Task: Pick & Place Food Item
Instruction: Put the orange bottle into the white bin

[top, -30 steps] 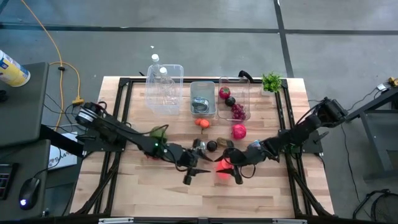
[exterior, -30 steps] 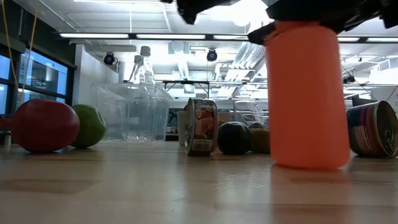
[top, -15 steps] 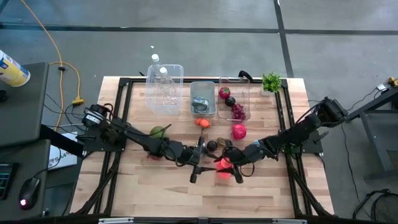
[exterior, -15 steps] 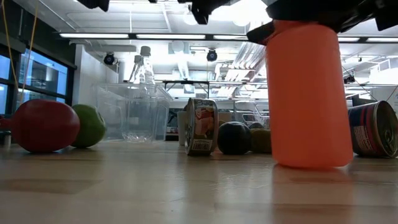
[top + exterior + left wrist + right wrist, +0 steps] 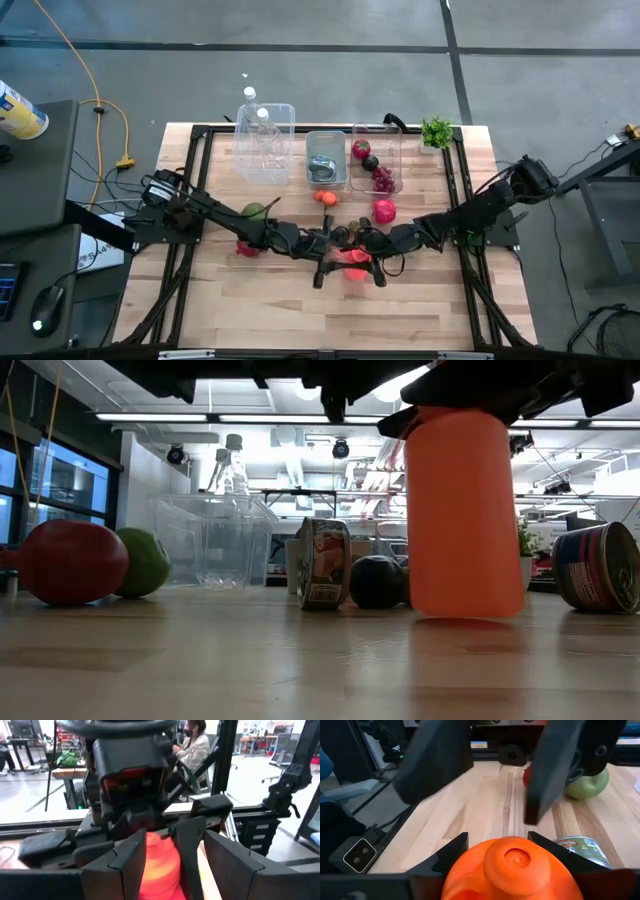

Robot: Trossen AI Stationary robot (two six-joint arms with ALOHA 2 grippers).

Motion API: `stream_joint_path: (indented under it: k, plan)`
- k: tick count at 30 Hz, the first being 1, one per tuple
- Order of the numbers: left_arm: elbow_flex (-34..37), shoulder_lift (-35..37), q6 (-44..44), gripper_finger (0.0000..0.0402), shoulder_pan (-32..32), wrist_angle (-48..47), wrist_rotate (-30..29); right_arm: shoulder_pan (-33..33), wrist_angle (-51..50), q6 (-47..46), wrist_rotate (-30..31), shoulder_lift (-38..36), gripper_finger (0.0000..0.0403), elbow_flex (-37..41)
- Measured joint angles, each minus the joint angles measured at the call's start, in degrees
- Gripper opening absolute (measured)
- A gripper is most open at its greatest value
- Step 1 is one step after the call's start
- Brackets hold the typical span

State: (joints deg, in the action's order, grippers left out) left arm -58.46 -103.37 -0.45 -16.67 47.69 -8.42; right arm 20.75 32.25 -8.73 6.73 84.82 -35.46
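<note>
While my right gripper (image 5: 362,262) holds the orange bottle (image 5: 463,510) by its top, fingers either side of the cap, the bottle hangs just clear of the table (image 5: 300,660), judging by the thin gap under it in the low view. My left gripper (image 5: 322,262) faces it from just beside, fingers part-spread and holding nothing; the bottle shows between them in the left wrist view. My worry is the crowding: the two grippers are nearly touching, so any swing could knock them together and twist the bottle loose. A can (image 5: 598,567) lies beside the bottle and a dark fruit (image 5: 376,581) behind it, so a low carry may clip either.
</note>
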Motion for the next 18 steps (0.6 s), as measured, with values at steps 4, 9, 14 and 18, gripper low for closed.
stream_joint_path:
  k: [4,9,14,18]
  plan:
    - [0.0,0.0,0.4,0.0191,0.3,0.5,-0.2,-1.3,0.1,0.0,-2.4,0.0,0.0183,0.0]
    - [0.0,0.0,1.1,0.0191,2.4,0.5,-0.5,-2.4,0.2,0.2,-2.4,0.0,0.0172,0.0]
    - [0.0,-1.4,-0.9,0.0191,4.4,1.1,0.5,-3.0,-0.3,0.3,-2.4,0.0,0.0173,0.0]
    - [-0.4,-3.8,-0.9,0.0191,4.9,3.7,2.3,-2.9,-0.5,0.7,-3.0,0.0,0.0187,0.1]
